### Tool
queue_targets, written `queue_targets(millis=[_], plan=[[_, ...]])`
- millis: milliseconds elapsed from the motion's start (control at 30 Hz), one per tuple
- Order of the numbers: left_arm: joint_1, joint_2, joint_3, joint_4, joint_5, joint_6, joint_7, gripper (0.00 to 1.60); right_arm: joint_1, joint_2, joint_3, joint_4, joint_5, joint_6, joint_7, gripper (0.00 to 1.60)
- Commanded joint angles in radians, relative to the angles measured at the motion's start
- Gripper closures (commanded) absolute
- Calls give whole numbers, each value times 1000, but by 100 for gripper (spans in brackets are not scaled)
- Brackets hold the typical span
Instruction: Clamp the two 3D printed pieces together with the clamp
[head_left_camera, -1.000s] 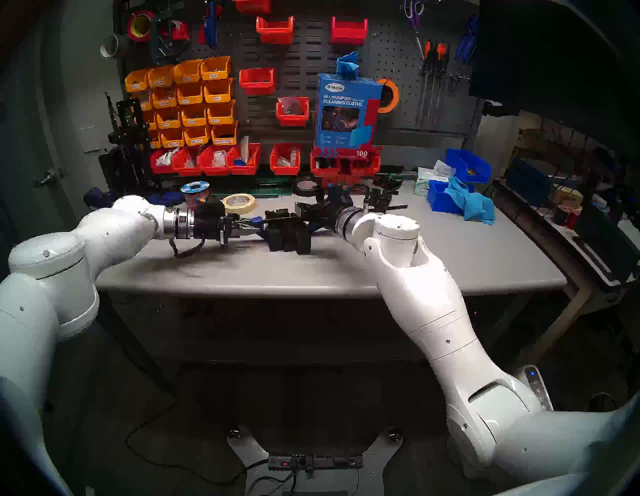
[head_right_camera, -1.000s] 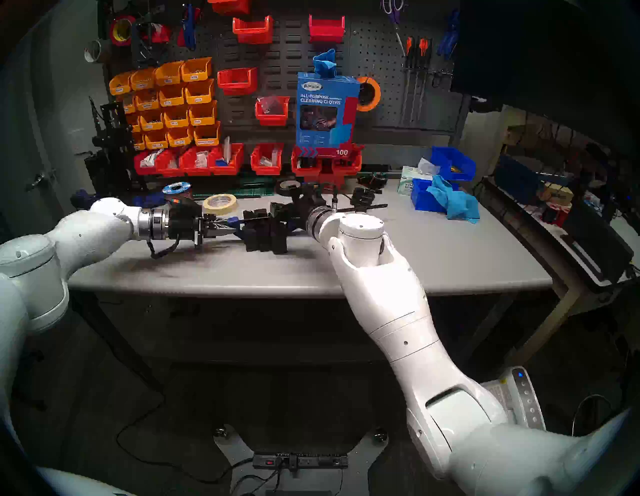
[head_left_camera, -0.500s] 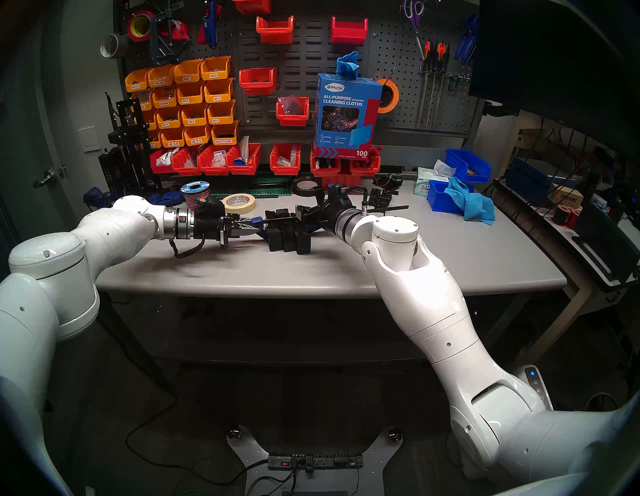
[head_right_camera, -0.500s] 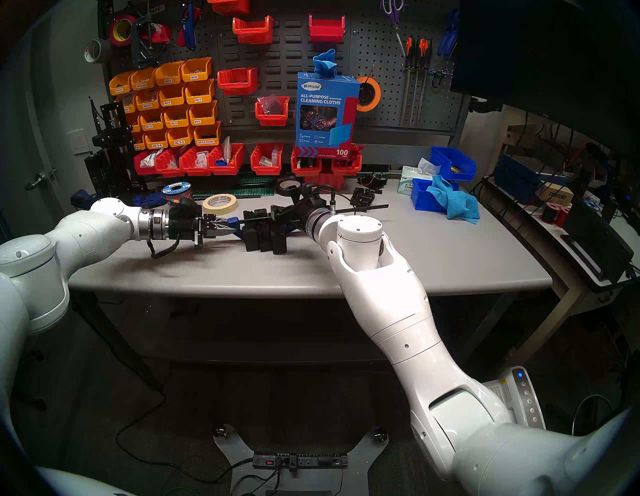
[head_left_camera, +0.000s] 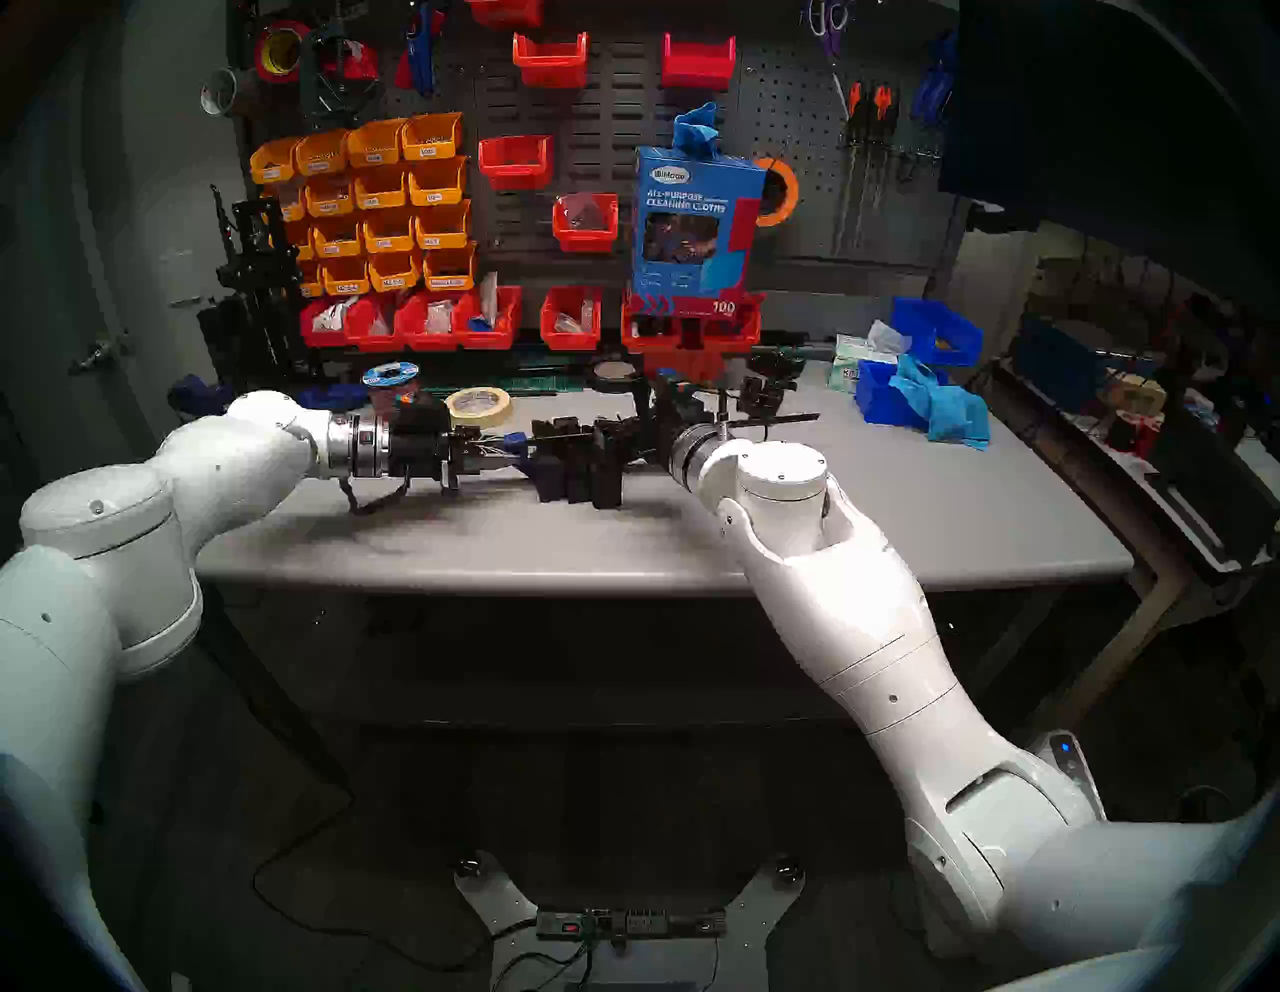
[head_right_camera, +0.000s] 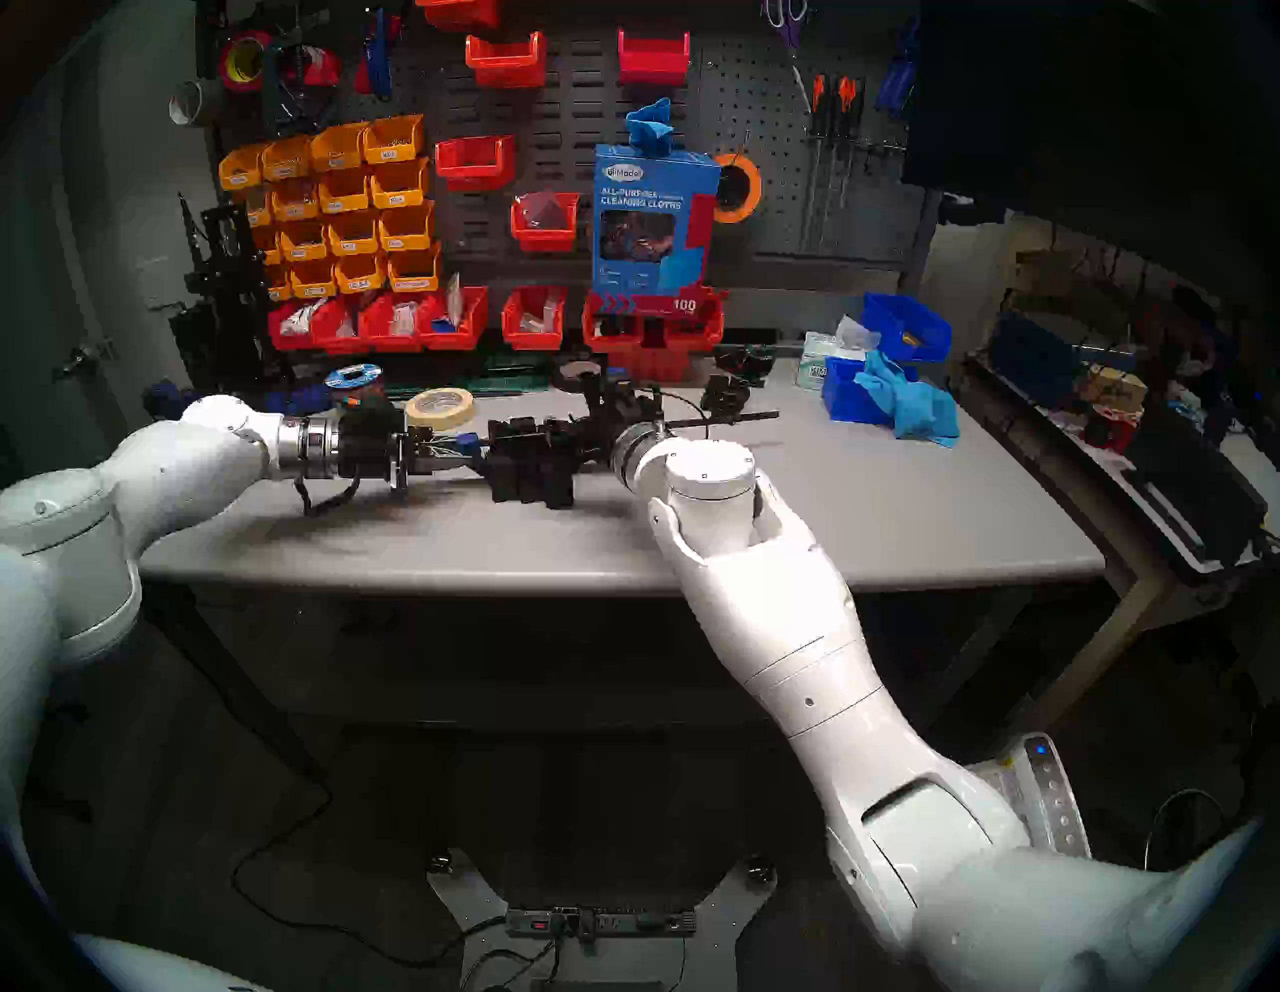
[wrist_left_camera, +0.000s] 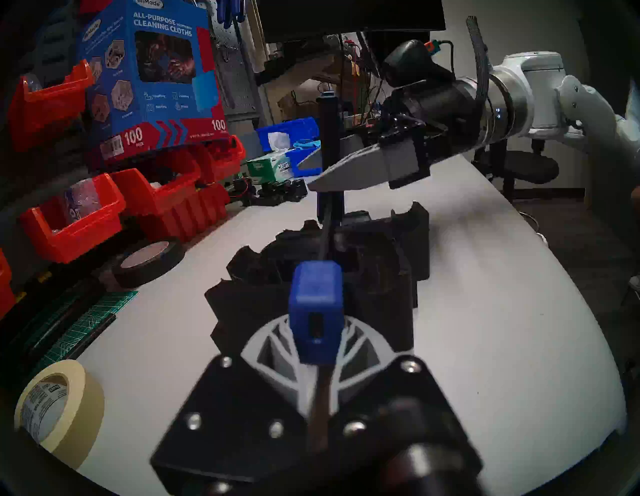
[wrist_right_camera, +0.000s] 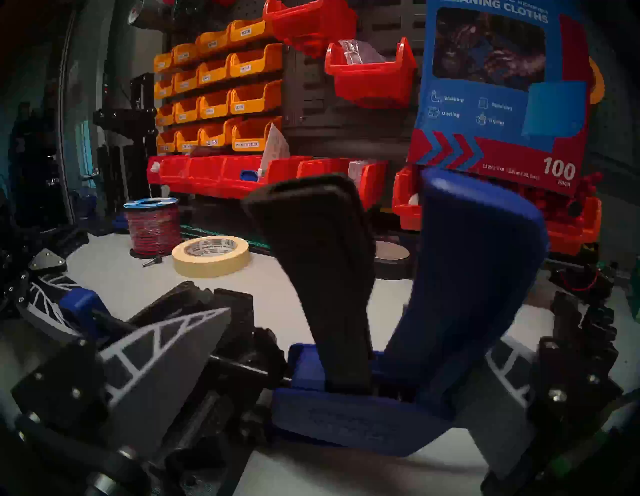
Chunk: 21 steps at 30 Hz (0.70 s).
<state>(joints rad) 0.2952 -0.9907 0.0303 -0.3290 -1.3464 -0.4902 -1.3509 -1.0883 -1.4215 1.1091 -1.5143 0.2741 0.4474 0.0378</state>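
Jaws of left gripper (wrist_left_camera: 313, 350) clenched on blue end block of black-barred, blue-handled bar clamp (wrist_left_camera: 315, 311). Jaws of right gripper (wrist_right_camera: 311, 381) spread either side of clamp's black trigger and blue grip, not pinching. Matte black stepped printed blocks (head_left_camera: 578, 467) upright mid grey counter (head_left_camera: 900, 526), under bar. Behind: cream tape roll (head_left_camera: 479, 405), red bins (head_left_camera: 415, 322), grey pegboard (head_left_camera: 796, 104).
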Motion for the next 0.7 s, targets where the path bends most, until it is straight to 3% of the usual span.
queue_targets(millis=[0, 367, 667], plan=[[-23, -31, -13, -7, -14, 2, -96, 160, 10, 1, -15, 5, -64, -25, -70, 0], [-22, -37, -19, 5, -16, 1, -109, 160, 8, -6, -11, 22, -98, -52, -143, 0], [-22, -33, -17, -5, -14, 2, -98, 160, 9, -10, -11, 25, -93, -60, -141, 0]])
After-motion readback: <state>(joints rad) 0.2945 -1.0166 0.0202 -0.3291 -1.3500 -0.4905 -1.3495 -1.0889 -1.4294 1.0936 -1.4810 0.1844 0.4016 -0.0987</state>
